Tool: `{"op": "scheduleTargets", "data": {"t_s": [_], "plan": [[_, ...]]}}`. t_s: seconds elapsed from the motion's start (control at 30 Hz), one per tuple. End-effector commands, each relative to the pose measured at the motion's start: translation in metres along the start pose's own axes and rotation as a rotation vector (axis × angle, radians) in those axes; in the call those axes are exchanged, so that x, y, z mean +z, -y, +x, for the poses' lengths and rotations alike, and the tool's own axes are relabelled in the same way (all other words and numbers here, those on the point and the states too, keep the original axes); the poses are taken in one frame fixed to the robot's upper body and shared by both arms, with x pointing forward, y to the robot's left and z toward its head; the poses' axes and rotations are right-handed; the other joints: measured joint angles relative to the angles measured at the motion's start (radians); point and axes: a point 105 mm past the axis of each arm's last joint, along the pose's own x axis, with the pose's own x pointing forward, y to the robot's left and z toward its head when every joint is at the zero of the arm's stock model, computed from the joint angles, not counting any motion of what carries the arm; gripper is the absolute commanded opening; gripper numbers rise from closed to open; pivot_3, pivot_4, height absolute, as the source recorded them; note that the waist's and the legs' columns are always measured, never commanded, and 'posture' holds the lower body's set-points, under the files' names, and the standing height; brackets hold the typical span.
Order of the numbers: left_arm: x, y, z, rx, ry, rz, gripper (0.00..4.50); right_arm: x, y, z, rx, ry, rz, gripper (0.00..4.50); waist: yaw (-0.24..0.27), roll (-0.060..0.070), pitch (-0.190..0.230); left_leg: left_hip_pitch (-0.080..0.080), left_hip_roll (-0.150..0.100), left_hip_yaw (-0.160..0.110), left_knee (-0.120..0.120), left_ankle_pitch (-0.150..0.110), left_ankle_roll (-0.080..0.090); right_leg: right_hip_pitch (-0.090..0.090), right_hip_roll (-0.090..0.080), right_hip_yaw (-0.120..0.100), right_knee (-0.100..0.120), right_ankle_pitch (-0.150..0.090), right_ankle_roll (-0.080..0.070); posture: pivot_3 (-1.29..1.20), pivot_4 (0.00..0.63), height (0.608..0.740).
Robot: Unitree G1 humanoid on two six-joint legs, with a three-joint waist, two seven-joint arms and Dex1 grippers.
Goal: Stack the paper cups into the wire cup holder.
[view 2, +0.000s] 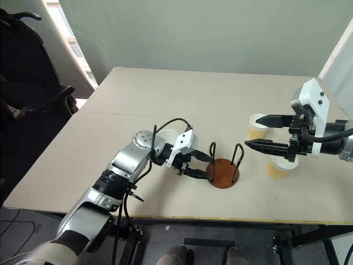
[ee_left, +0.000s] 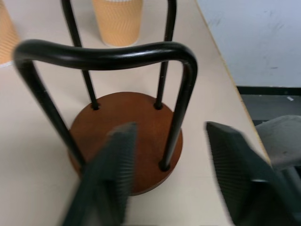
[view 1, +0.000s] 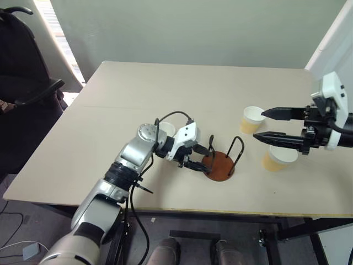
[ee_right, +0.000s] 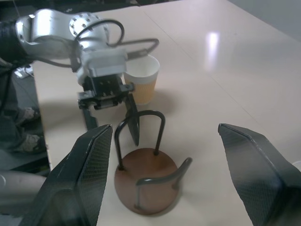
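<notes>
Wire cup holder (view 1: 222, 163) empty, near table's front edge; 0 of 3 cups stacked.

Left gripper (view 1: 196, 164) just beside its base, fingers spread, holding nothing. 1 paper cup (ee_right: 142, 84) behind the left wrist, 2 paper cups (view 1: 252, 119) by the right gripper (view 1: 263, 125), jaws wide, empty. Step, judged: first pick. Next: close on a cup, lower it between the wire loops.

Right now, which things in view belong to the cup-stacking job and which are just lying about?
Job:
- wire cup holder, empty
- paper cup past the right pincer
- paper cup beneath that pincer
- paper cup behind the left pincer

Lying about:
- black chair left of the table
</notes>
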Motion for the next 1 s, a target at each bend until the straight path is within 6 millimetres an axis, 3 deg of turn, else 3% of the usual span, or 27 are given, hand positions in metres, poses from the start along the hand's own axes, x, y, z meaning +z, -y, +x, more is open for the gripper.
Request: {"op": "scheduleTargets", "data": {"t_s": [0.03,0.1,0.23,0.5,0.7,1.0], "plan": [[0.023,-0.002,-0.015,0.053,0.036,0.1,4.0,0.009,0.013,0.002,-0.031,0.023,-0.067,3.74,-0.003,0.0,0.0,0.0,0.0,0.0,0.0,0.0,0.0,0.0,0.0,0.0,0.0,0.0,0.0,0.0,0.15,0.74],[0.028,-0.002,-0.021,0.072,0.04,0.109,4.0,0.009,0.021,0.005,-0.034,0.022,-0.067,3.74,-0.006,0.0,0.0,0.0,0.0,0.001,0.0,0.0,0.0,-0.001,0.0,0.0,0.0,0.0,0.0,0.0,0.15,0.74],[0.036,0.004,-0.039,0.093,0.042,0.127,4.03,0.002,0.041,0.011,-0.056,-0.027,-0.077,4.48,-0.009,0.0,0.0,0.0,0.0,0.001,0.0,0.0,0.001,-0.001,0.0,0.001,0.0,0.0,0.0,0.0,0.15,0.74],[0.05,0.001,-0.088,0.228,0.056,0.104,4.03,0.008,0.07,0.036,-0.069,-0.054,-0.23,4.48,-0.02,0.0,0.0,0.001,0.001,0.001,-0.001,-0.004,0.006,-0.004,0.0,0.0,0.001,0.004,-0.005,0.0,0.15,0.74],[0.054,-0.005,-0.112,0.336,0.055,0.092,4.03,-0.025,0.09,0.057,-0.037,-0.293,-0.415,4.48,-0.019,0.0,0.0,0.001,0.001,-0.001,-0.001,-0.005,0.006,-0.004,0.0,-0.002,0.001,0.003,-0.011,0.0,0.15,0.74],[0.063,-0.003,-0.119,0.391,0.08,0.146,4.03,-0.052,0.114,0.079,0.01,-0.452,-0.452,4.48,-0.022,0.0,0.0,0.001,0.001,-0.002,-0.003,-0.006,0.003,-0.007,0.0,-0.002,0.002,0.005,-0.015,0.0,0.15,0.74]]}}
